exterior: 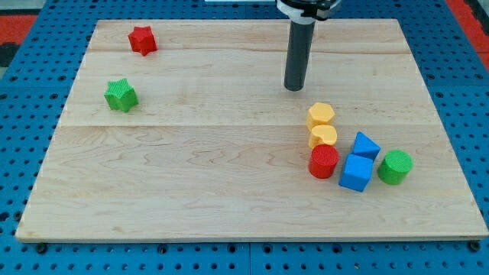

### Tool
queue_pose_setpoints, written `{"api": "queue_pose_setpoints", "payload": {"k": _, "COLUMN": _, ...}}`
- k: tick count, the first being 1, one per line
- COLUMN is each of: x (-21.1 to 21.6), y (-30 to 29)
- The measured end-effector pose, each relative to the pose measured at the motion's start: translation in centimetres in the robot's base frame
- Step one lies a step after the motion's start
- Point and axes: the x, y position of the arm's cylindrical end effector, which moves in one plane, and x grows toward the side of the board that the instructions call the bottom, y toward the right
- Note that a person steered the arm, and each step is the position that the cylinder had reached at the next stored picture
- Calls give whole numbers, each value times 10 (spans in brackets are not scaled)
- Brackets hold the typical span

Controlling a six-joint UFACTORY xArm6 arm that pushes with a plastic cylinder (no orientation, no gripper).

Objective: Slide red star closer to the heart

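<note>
Blue cube point(356, 172) sits nearest the camera, in a cluster with a red cylinder point(323, 161), green cylinder point(395, 166), second blue block point(365, 144), yellow heart point(324, 137) and yellow hexagon point(321, 114). Red star point(142, 40) lies far off at ten o'clock on the wooden board point(191, 191), well apart from the heart; green star point(121, 95) below it. My tip point(294, 87), a bare rod holding nothing, stands at twelve o'clock of the cluster. Star looks light, rigid, likely to spin; push from its ten o'clock side, through centre.

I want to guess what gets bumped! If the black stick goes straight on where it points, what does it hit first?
My tip points straight down, so it meets only the wooden board, which it seems to touch now. The yellow hexagon block sits apart, lower right.
</note>
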Motion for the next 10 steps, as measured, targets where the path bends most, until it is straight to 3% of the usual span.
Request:
{"api": "queue_pose_setpoints", "payload": {"k": 2, "x": 83, "y": 18}}
{"api": "queue_pose_setpoints", "payload": {"k": 3, "x": 19, "y": -29}}
{"api": "queue_pose_setpoints", "payload": {"k": 5, "x": -159, "y": -142}}
{"api": "queue_pose_setpoints", "payload": {"k": 6, "x": -172, "y": -233}}
{"api": "queue_pose_setpoints", "payload": {"k": 7, "x": -124, "y": -262}}
{"api": "queue_pose_setpoints", "payload": {"k": 8, "x": -54, "y": -222}}
{"api": "queue_pose_setpoints", "payload": {"k": 9, "x": -55, "y": -235}}
{"api": "queue_pose_setpoints", "payload": {"k": 10, "x": -115, "y": -293}}
